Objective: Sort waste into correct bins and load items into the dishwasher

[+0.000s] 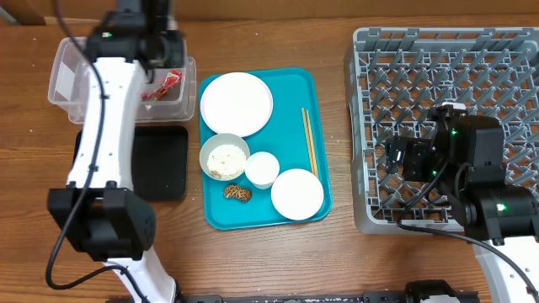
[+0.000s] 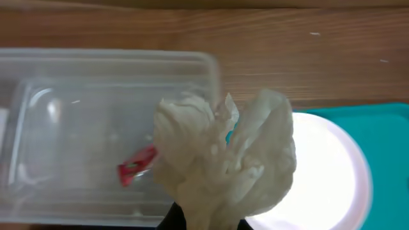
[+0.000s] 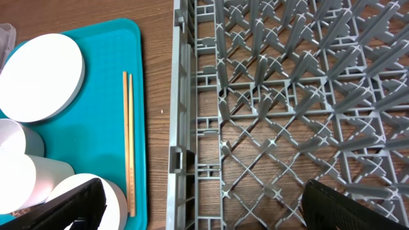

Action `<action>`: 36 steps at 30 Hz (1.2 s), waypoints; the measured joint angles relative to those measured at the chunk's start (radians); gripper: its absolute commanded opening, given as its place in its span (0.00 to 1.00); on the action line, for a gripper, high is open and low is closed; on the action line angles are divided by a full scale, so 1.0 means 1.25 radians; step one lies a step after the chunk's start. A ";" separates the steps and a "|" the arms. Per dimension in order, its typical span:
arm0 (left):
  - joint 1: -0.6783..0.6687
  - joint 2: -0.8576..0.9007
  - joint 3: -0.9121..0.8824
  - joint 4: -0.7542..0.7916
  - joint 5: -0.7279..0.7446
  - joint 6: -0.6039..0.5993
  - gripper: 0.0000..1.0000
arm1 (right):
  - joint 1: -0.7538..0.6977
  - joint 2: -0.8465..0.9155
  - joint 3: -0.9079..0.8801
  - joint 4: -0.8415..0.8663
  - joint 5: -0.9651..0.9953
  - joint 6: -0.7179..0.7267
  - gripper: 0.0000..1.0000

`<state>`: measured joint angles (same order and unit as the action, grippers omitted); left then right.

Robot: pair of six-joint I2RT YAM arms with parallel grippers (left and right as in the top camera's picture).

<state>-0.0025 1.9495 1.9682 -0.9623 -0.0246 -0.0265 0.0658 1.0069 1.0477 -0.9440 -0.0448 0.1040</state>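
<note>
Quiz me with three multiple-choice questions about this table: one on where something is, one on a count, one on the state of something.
1. Where is the red wrapper?
A) on the wooden table
B) inside the clear tub
C) on the black tray

2. How many white dishes sit on the teal tray?
A) two
B) four
C) six

3. What state is the grey dish rack in?
A) holding no dishes
B) stacked with plates
C) tipped on its side

Answers:
1 B, the wrapper lies within the tub's see-through walls.
2 B, they are a large plate, a bowl, a cup and a small plate.
3 A, only bare pegs and grid show around the arm above it.
</note>
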 measured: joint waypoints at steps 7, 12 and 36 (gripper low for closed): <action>0.050 0.053 0.000 0.000 -0.012 -0.003 0.47 | 0.000 0.000 0.000 0.000 0.000 0.000 1.00; 0.056 0.064 -0.001 -0.002 -0.012 -0.010 0.64 | 0.000 0.000 0.000 0.000 0.000 0.001 1.00; 0.008 -0.023 0.022 -0.399 0.080 -0.059 1.00 | 0.000 0.000 0.000 -0.017 0.000 0.007 1.00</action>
<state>0.0074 1.9202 1.9953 -1.4609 0.0757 -0.0998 0.0658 1.0069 1.0477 -0.9653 -0.0444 0.1131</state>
